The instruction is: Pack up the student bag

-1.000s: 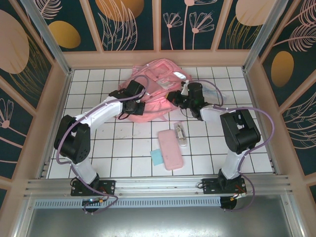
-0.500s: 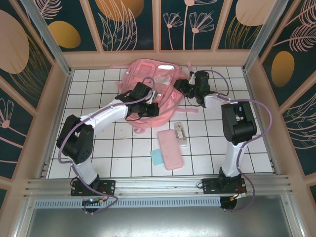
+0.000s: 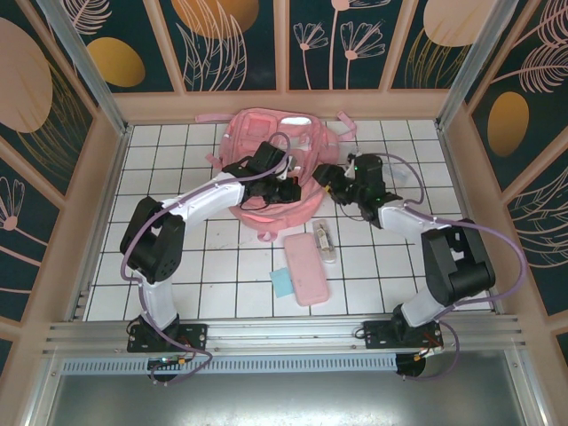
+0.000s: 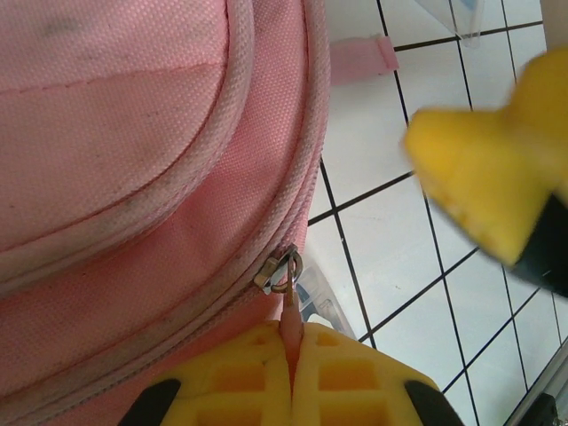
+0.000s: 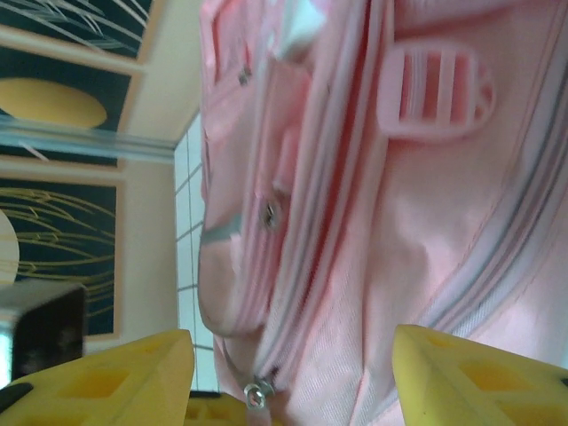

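Note:
The student bag (image 3: 253, 133), big, soft and pink, lies at the back of the tiled table. My left gripper (image 3: 291, 189) rests over its near right part. In the left wrist view that gripper (image 4: 291, 333) is shut on the pink pull tab of a zipper slider (image 4: 282, 269) on the bag (image 4: 133, 133). My right gripper (image 3: 325, 175) sits at the bag's right edge. Its yellow fingers (image 5: 106, 373) stand wide open with the bag's fabric (image 5: 355, 222) and a metal zipper slider (image 5: 257, 390) between them, not gripped.
A flat pink pencil case (image 3: 305, 268), a small blue item (image 3: 282, 282) and a small clear item (image 3: 325, 240) lie on the tiles in front of the bag. Wooden walls close in the table's back and sides. One right-gripper finger (image 4: 484, 177) shows in the left wrist view.
My right gripper has opened and let go of the bag. My left gripper, still shut, has moved to the right along the bag. The bag has shifted and changed shape.

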Motion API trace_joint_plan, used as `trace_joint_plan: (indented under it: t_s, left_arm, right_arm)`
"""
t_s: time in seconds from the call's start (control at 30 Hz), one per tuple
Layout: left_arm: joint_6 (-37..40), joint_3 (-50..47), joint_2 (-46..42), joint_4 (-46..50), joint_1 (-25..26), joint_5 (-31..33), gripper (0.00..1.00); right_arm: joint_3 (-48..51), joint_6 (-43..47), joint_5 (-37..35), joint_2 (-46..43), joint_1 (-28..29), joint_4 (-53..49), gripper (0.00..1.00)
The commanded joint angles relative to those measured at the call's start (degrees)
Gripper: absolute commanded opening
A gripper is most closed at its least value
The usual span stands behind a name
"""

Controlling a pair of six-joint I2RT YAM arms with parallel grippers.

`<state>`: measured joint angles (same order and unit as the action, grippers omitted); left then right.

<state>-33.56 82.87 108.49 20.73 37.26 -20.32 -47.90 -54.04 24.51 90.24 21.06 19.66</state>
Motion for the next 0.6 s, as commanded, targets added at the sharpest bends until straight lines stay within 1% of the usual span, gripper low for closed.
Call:
trace_joint_plan:
  t_s: [0.0,0.1,0.13,0.17,0.27,0.33,0.37,0.47,0.57]
  left_arm:
    - [-0.8,-0.9,-1.7,-2.5,0.8,0.5,0.0]
    - [-1.2,-2.0,-2.2,-3.0,1.4,0.3,0.0]
    - [-1.5,-2.3,-2.4,-3.2,1.6,0.1,0.0]
    - [-1.6,-2.7,-2.5,-3.4,1.6,0.1,0.0]
    - [-1.6,-4.1,-3.8,-3.1,1.7,0.9,0.0]
    - [-0.4,-4.5,-4.7,-0.9,1.6,3.2,0.0]
    - [0.5,-4.5,-4.9,1.1,1.6,4.8,0.0]
    - [4.4,-4.5,-4.9,9.5,0.6,13.3,0.0]
    - [6.9,-6.3,-5.7,14.8,-1.7,18.0,0.0]
  right_arm:
    - [0.7,-5.8,2.0,3.8,1.0,10.0,0.61]
    - [-0.7,-8.0,2.9,8.8,2.2,14.5,0.58]
    - [-1.0,-8.9,3.4,10.5,2.5,16.4,0.55]
    - [-0.9,-10.0,3.9,11.8,2.8,18.6,0.5]
    - [-0.6,-12.5,4.1,14.3,2.9,21.9,0.25]
    - [0.8,-12.4,2.9,13.2,2.4,22.5,0.07]
    - [1.3,-11.8,2.4,12.2,2.0,22.1,0.0]
    - [1.6,-8.0,0.8,8.6,0.4,17.5,0.0]
    - [1.2,-3.9,-1.3,5.4,-0.7,12.9,0.0]
